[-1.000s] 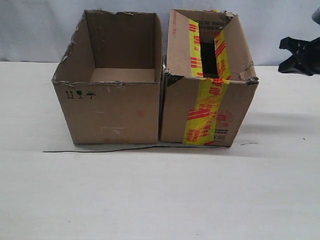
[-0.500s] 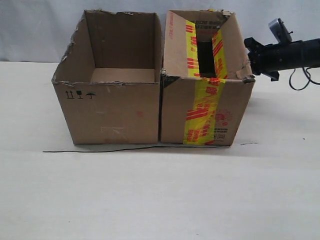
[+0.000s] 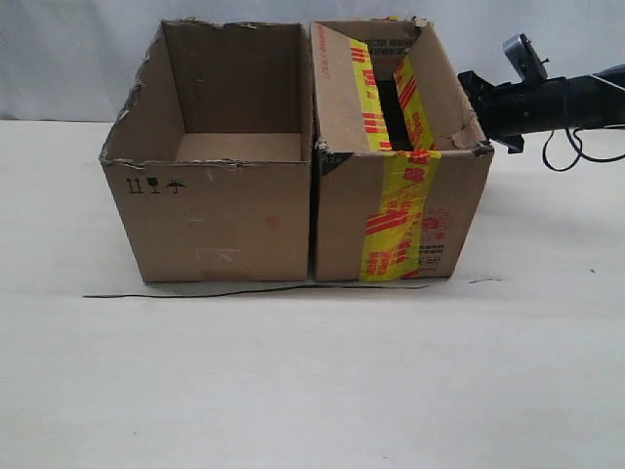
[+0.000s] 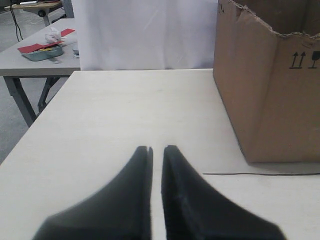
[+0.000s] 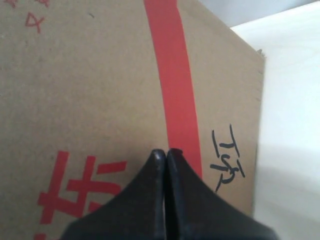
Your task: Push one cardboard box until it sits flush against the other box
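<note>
The taped cardboard box point(image 3: 400, 210), brown with yellow-and-red tape, stands on the right. The plain brown other box point(image 3: 210, 210) with ragged rim is on its left, and only a thin dark seam shows between them. My right gripper point(image 3: 471, 90) is shut, its tips pressed against the taped box's outer right wall near the top. In the right wrist view the shut gripper point(image 5: 165, 151) touches that wall beside its red stripe point(image 5: 172, 75). My left gripper point(image 4: 156, 148) hovers low over the table, shut to a narrow slit and holding nothing, left of the other box point(image 4: 270, 90).
A thin black wire point(image 3: 244, 291) lies on the white table point(image 3: 312, 381) along the front of both boxes; the same wire point(image 4: 260, 174) shows in the left wrist view. A second table point(image 4: 35, 62) with a teal tray stands beyond this table's left edge.
My right arm swung in from the far right and met the taped box's side. The taped box slid left, closing up against the plain box.
</note>
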### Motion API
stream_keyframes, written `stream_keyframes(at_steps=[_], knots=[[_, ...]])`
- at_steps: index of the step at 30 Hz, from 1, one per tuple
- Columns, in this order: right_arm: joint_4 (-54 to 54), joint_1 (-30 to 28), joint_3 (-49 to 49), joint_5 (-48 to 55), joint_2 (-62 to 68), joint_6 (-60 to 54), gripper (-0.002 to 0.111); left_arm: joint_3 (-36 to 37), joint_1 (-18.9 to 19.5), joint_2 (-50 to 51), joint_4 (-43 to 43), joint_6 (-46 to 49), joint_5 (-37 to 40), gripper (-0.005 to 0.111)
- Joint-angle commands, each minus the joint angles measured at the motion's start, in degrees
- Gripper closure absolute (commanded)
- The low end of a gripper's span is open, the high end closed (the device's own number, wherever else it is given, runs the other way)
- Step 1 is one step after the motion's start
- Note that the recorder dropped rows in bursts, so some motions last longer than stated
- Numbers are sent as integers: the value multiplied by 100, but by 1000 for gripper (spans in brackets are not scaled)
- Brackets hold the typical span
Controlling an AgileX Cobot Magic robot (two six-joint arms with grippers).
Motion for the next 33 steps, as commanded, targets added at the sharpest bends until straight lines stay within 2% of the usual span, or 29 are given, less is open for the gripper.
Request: stream_keyframes(at_steps=[1, 14, 22, 33], knots=[[-59, -119, -18, 285, -39, 38, 108, 9, -46, -5, -39, -23, -69, 107], [-347, -685, -18, 762, -233, 362, 108, 9, -46, -5, -39, -23, -69, 107], [-102, -693, 219, 1453, -233, 180, 108, 9, -46, -5, -39, -23, -69, 107], [671, -575, 1156, 1411, -233, -518, 108, 9, -46, -5, -39, -23, -69, 107]])
